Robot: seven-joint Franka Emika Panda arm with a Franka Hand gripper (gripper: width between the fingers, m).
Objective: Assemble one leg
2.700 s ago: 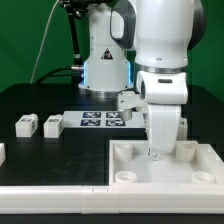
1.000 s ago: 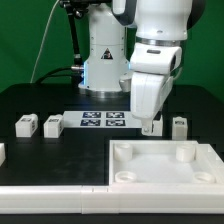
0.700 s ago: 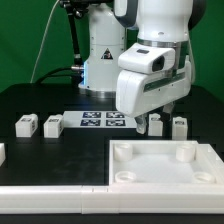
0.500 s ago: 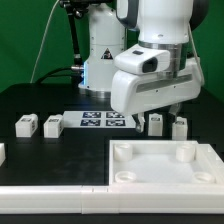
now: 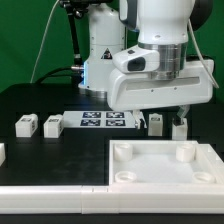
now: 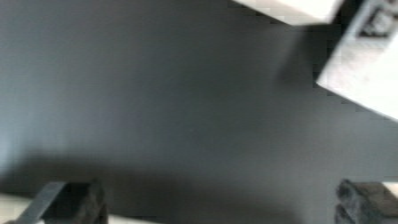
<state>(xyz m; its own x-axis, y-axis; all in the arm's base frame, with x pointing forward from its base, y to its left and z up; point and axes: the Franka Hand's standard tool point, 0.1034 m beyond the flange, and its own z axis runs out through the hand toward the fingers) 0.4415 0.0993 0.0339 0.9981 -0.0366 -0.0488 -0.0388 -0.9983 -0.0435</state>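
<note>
Several small white legs with marker tags stand on the black table. Two are at the exterior view's left (image 5: 27,125) (image 5: 53,125) and two are behind the panel at the right (image 5: 155,122) (image 5: 180,127). The large white panel (image 5: 150,172) with corner sockets lies in front. My gripper (image 5: 164,111) hangs above the two right legs, its white hand hiding part of them. In the wrist view the gripper (image 6: 219,204) is open, its fingertips (image 6: 68,200) far apart with only dark table between them. It holds nothing.
The marker board (image 5: 98,120) lies on the table between the leg pairs, in front of the robot base (image 5: 100,60). Another white part shows at the left edge (image 5: 2,152). Blurred white pieces (image 6: 365,60) sit at the wrist view's edge.
The gripper has lifted from between the panel's two back sockets, moved back toward the two right legs and turned its hand sideways. The legs and the panel have not moved.
</note>
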